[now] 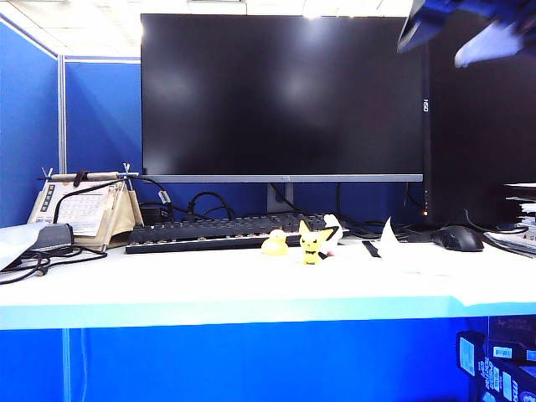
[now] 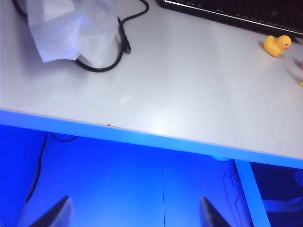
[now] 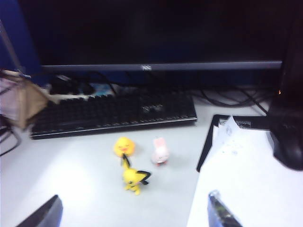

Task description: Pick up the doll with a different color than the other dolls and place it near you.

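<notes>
The white doll [image 3: 160, 151] stands on the surface [image 3: 71, 189] in front of the keyboard [image 3: 113, 113], ahead of the right end effector [image 3: 135, 215] and between the lines of its two fingers, which are spread wide with nothing between them. In the exterior view that end effector [image 1: 469, 33] hangs high above the surface, blurred, well apart from the toys.

The main risk, as I judge it, is crowding. The yellow duck [image 3: 124, 146] sits just beside the white doll, and the yellow pointy-eared doll [image 3: 132, 178] stands nearer the right end effector than the white doll does, slightly to one side. A descent that drifts could knock the pointy-eared doll over or close on yellow instead of white. The white doll is small and rounded, so an off-centre pinch might squeeze it out sideways. A sheet of paper [image 3: 241, 179] lies near on the other side and could be snagged by a finger.

The left end effector [image 2: 135, 215] hangs off the surface's edge, fingers parted and empty, with the duck [image 2: 277, 45] far ahead of it, so it is poorly placed to help.

Count: one white doll, two yellow dolls, one keyboard, two monitors [image 1: 280, 92], one mouse [image 1: 456, 238].
</notes>
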You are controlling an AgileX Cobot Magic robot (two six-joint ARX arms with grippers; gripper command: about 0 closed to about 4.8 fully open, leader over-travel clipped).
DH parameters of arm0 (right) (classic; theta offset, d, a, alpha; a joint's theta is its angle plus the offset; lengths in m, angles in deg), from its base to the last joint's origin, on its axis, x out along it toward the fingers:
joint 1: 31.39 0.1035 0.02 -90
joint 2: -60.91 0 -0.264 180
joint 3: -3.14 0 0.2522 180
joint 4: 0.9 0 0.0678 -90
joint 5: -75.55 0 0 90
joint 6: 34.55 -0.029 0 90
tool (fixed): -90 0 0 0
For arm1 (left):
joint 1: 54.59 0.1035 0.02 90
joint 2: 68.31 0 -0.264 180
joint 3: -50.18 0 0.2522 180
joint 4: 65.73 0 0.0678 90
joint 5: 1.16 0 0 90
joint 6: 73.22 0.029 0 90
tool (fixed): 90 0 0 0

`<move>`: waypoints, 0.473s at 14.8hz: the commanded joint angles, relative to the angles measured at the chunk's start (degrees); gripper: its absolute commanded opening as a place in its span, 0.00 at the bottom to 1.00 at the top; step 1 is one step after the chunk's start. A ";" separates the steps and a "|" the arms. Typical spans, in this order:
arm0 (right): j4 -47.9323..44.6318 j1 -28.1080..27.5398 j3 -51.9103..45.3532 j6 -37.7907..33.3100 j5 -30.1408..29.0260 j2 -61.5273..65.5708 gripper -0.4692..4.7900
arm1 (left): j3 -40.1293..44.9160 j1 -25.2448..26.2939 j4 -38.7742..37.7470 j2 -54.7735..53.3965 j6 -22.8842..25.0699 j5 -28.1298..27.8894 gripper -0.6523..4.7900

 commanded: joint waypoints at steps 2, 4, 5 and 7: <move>-2.10 -15.98 9.20 -5.49 -10.19 9.53 0.83 | -0.13 -0.04 0.74 0.07 -0.04 0.02 0.76; -2.73 -23.30 12.92 -5.66 -17.35 14.86 0.83 | -0.13 -0.04 0.77 0.07 -0.04 0.02 0.76; -2.64 -26.27 15.37 -5.66 -22.01 18.71 0.83 | -0.13 -0.04 0.74 0.04 -0.04 0.02 0.76; -2.47 -30.77 21.40 -8.33 -34.12 28.37 0.83 | -0.13 -0.04 0.77 0.07 -0.04 0.02 0.76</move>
